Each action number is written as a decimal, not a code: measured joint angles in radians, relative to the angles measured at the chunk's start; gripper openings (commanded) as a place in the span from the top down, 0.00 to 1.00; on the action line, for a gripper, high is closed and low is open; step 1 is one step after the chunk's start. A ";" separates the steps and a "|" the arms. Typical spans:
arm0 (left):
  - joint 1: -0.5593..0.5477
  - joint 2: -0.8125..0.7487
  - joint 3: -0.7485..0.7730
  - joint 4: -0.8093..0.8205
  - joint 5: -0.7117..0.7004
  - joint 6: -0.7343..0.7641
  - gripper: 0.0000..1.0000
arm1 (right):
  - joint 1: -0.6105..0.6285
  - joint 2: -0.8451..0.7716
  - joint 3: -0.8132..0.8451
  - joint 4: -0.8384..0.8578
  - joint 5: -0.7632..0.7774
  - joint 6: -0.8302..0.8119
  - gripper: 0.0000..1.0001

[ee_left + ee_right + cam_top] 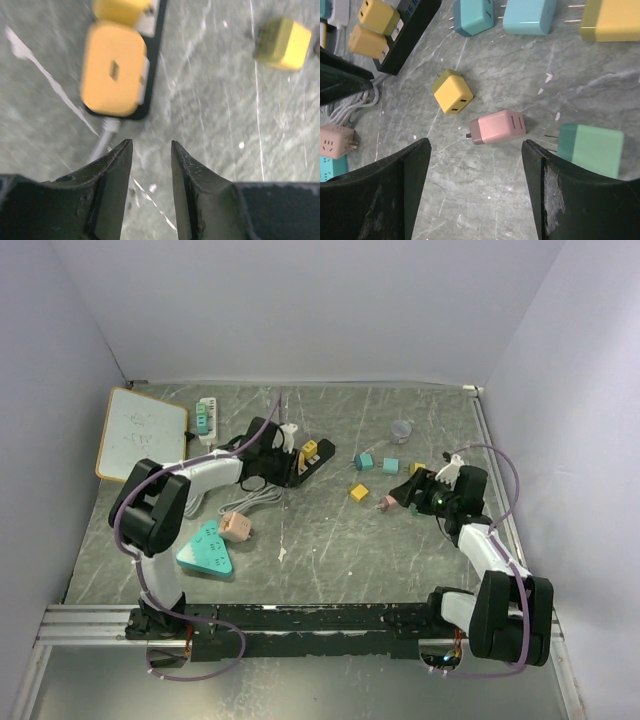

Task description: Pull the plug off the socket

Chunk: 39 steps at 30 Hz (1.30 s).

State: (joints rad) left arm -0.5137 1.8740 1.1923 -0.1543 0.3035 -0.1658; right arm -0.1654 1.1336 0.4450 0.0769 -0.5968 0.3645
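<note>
Marbled tabletop (495,165) — two yellow plugs (368,41) in one black strip (415,22).

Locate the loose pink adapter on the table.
In the right wrist view, the pink adapter lies mid-frame, between a yellow adapter upper left and a green adapter at right.

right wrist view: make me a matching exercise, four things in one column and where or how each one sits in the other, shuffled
Things:
1. pink adapter
2. black power strip
3. green adapter
4. white cable

Places or states:
a. looped at the left edge
b. right side, prongs pointing left
c. centre of the view, lying loose
d. upper left, with two yellow plugs seated in it

Pairs: 1-c, 2-d, 3-b, 4-a
</note>
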 measured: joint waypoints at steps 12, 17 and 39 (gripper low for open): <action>-0.072 -0.200 -0.275 0.055 -0.006 -0.111 0.43 | 0.098 0.028 0.028 -0.019 0.085 -0.027 0.27; -0.015 -0.312 -0.276 0.059 -0.045 -0.179 0.23 | 0.119 0.041 0.033 -0.018 0.098 -0.029 0.27; 0.034 -0.130 -0.258 0.086 -0.023 -0.288 0.35 | 0.197 0.064 0.048 -0.023 0.142 -0.030 0.26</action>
State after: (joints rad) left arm -0.4793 1.7439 0.9340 -0.0685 0.2810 -0.4541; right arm 0.0315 1.1980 0.4934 0.0536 -0.4545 0.3347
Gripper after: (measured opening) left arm 0.682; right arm 0.735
